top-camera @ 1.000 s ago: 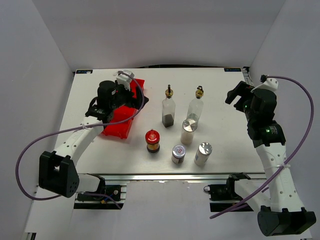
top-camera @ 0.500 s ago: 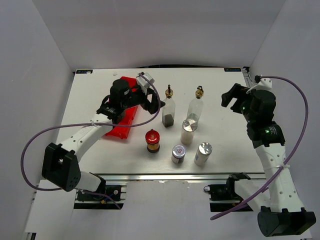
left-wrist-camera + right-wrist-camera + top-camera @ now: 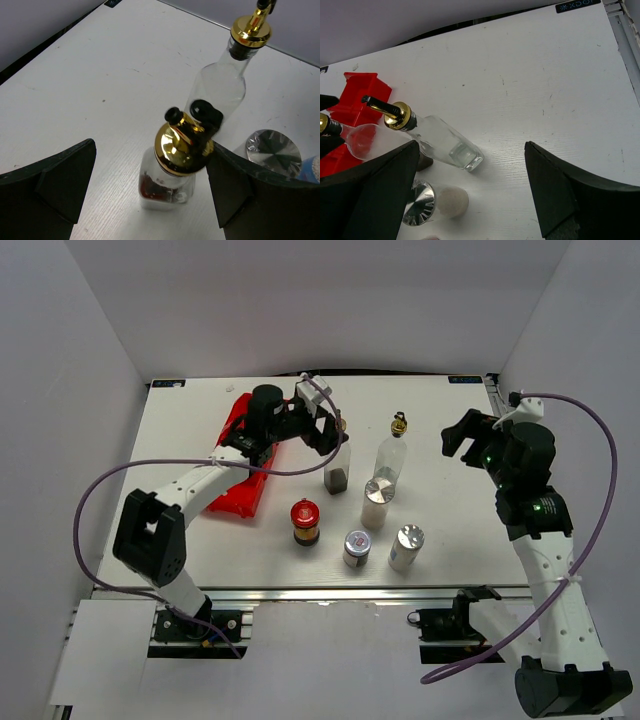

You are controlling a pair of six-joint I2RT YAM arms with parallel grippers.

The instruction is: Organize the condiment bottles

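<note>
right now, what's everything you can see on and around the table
glass bottles: 2, clear with gold spouts, middle of the table, toward the back
shakers: 2, white with silver caps, in front of the right bottle
red-lidded jar: 1, dark, front, left of centre
silver-lidded jar: 1, short, front, between the red-lidded jar and the nearer shaker
tray: 1, red, left side, partly under the left arm
table: 1, white
left gripper: open, either side of the left bottle's gold top
right gripper: open, holding nothing, right side
</note>
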